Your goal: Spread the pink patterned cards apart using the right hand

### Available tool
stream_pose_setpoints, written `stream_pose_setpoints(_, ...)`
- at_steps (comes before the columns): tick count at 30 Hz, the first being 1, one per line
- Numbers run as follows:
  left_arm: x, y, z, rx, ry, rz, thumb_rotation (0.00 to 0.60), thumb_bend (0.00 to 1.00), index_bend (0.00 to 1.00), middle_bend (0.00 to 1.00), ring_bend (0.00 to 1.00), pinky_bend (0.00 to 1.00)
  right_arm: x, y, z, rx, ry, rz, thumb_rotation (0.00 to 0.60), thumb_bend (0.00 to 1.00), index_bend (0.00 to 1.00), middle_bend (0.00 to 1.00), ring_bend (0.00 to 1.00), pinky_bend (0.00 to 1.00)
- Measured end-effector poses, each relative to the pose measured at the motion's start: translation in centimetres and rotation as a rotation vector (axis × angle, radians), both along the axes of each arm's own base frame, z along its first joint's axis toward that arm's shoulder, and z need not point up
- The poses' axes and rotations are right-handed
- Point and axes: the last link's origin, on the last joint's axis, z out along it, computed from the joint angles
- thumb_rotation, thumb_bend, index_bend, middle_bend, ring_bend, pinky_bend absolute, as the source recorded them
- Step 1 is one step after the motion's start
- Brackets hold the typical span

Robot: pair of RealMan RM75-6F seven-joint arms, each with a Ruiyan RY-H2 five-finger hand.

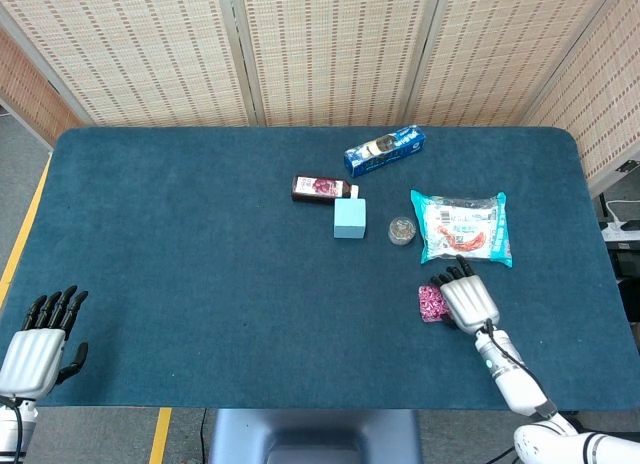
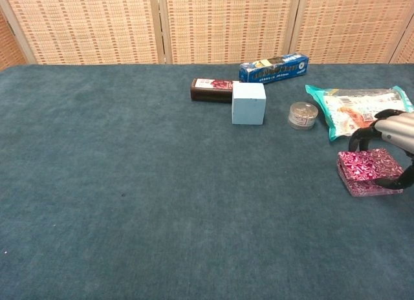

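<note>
Chest view: one pink card stack (image 2: 367, 172); right hand (image 2: 392, 143) fingers straddle it; left hand (image 1: 40, 349) spread.

Place: you are at a staged robot test space, not a home.
Backdrop: woven folding screens (image 1: 330, 49).
Surface: blue felt tabletop (image 1: 180, 234).
Floor: yellow tape line (image 1: 22, 239).

Silver-grey ribbed back on the right robot hand (image 1: 468, 299), with black fingers (image 1: 452, 276) and a slim pale forearm carrying a thin dark cable. Same silver back and black fingers on the left robot hand (image 1: 38, 346); wrist details perhaps cropped.
</note>
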Motion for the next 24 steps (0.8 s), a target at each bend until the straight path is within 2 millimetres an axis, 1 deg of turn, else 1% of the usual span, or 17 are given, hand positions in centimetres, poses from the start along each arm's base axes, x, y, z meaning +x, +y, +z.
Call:
stream_pose_setpoints(6,0.0,-0.1,0.0,-0.003,-0.001,0.002,0.6,0.45,0.0,0.0,0.0,0.06,1.4,0.2,0.7,-0.012,-0.037,0.036,0.6,0.22,0.65,0.5,0.19,0.0)
stream_pose_setpoints(9,0.1,-0.1,0.1,-0.001,-0.003,0.001,0.6,0.45,0.0,0.0,0.0,0.06,2.6,0.3,0.7,-0.008,-0.061,0.059,0.6,0.22,0.65,0.5,0.19,0.0)
stream_pose_setpoints(14,0.0,-0.1,0.2,-0.001,-0.007,0.002,0.6,0.45,0.0,0.0,0.0,0.06,5.3,0.4,-0.1,0.028,-0.086,0.118,0.6,0.22,0.64,0.5,0.19,0.0)
stream_pose_setpoints(16,0.0,-0.1,0.2,-0.003,-0.007,0.001,0.6,0.45,0.0,0.0,0.0,0.06,6.5,0.5,-1.0,0.047,-0.076,0.154,0.6,0.22,0.63,0.5,0.19,0.0)
stream_pose_setpoints(18,0.1,-0.1,0.2,-0.004,-0.009,-0.001,0.6,0.45,0.0,0.0,0.0,0.06,7.3,0.5,-1.8,0.061,-0.072,0.174,0.6,0.22,0.62,0.5,0.19,0.0)
stream_pose_setpoints(22,0.1,-0.2,0.2,-0.006,-0.011,-0.004,0.6,0.45,0.0,0.0,0.0,0.06,9.4,0.9,-4.4,0.102,-0.074,0.211,0.6,0.22,0.6,0.5,0.19,0.0)
stream_pose_setpoints(24,0.1,-0.3,0.3,-0.007,-0.013,-0.003,0.6,0.45,0.0,0.0,0.0,0.06,10.1,1.0,-5.5,0.114,-0.07,0.221,0.6,0.22,0.58,0.5,0.19,0.0)
